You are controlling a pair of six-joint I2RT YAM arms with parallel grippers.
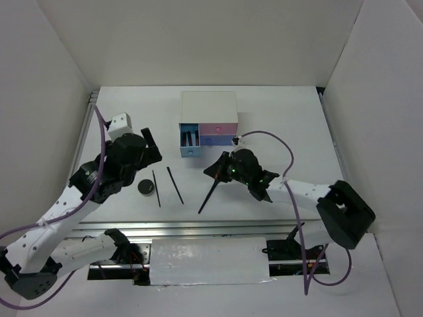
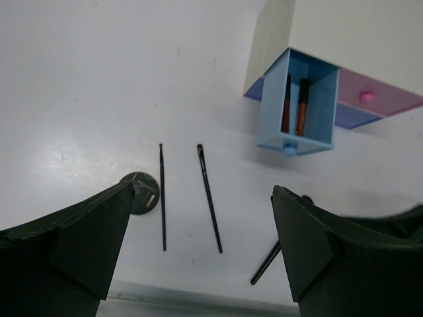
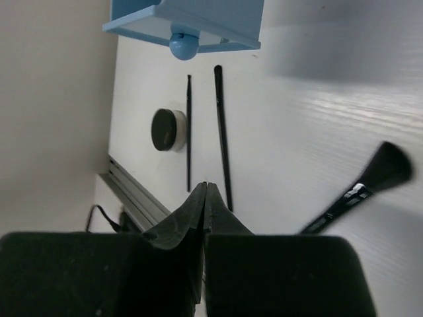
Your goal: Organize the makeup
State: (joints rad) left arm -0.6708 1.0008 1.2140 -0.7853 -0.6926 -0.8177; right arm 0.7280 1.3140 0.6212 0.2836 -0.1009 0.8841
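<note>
Left claw (image 2: 203, 191): spread wide, empty, over pencils (image 2: 162, 198). Compact (image 2: 140, 193) on counter (image 2: 79, 79) at their 9 o'clock. Blue drawer (image 2: 295, 112) at 12 o'clock stands open, likely to receive items. Left wrist and top views show tubes (image 2: 301, 105) inside. Right claw (image 3: 205, 191): pressed shut, empty. Right wrist view shows brush (image 3: 370, 181) lying free at 3 o'clock; top view leaves contact unclear.

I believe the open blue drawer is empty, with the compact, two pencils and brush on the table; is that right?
No: the blue drawer holds red-brown tubes, as the left wrist view shows; the compact, pencils and brush do lie on the table.
</note>
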